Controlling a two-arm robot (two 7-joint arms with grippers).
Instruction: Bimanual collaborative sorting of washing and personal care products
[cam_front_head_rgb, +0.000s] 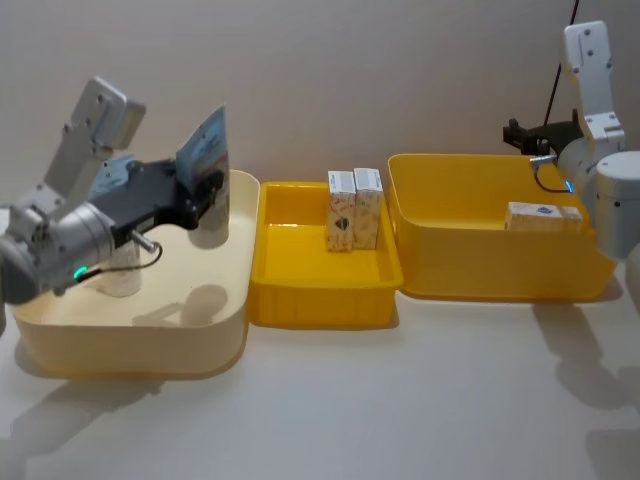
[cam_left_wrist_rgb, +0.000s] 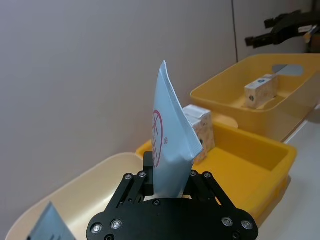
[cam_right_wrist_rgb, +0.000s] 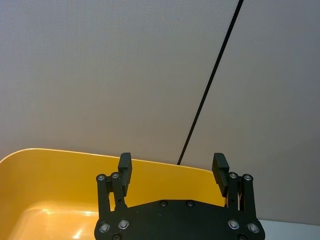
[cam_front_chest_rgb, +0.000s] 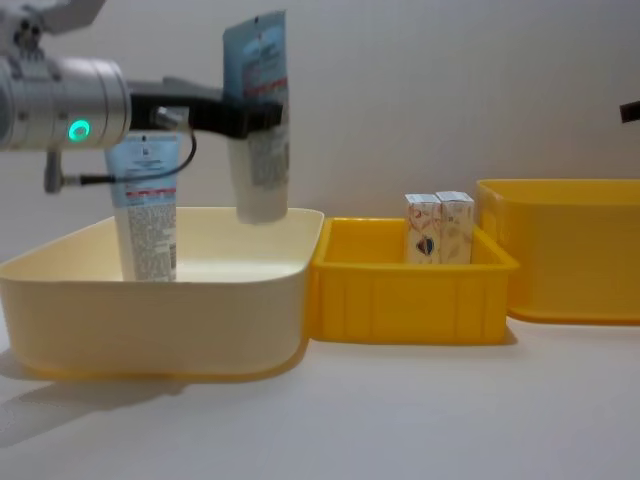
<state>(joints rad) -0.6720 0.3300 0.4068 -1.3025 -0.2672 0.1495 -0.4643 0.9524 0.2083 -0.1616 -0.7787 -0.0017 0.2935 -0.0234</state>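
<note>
Cream bin (cam_front_head_rgb: 130, 345) sat nearest, at the left. A deep yellow bin (cam_front_head_rgb: 480, 275) sat at the right, and a shallower yellow tray (cam_front_head_rgb: 320, 295) lay between them, the three side by side. Over the cream bin's back right corner hung the left gripper (cam_front_head_rgb: 208, 190), fingers clamped on a blue-white tube (cam_front_head_rgb: 203, 148) held upright, cap down, above the bin floor. Above the yellow bin's back rim hovered the right gripper (cam_front_head_rgb: 522, 133), fingers spread, grasping nothing. A second tube (cam_front_chest_rgb: 146, 205) stood upright inside the cream bin. Two cartons (cam_front_head_rgb: 353, 208) stood touching against the tray's back wall. One carton (cam_front_head_rgb: 540, 216) lay on its side in the yellow bin, near its right wall.
</note>
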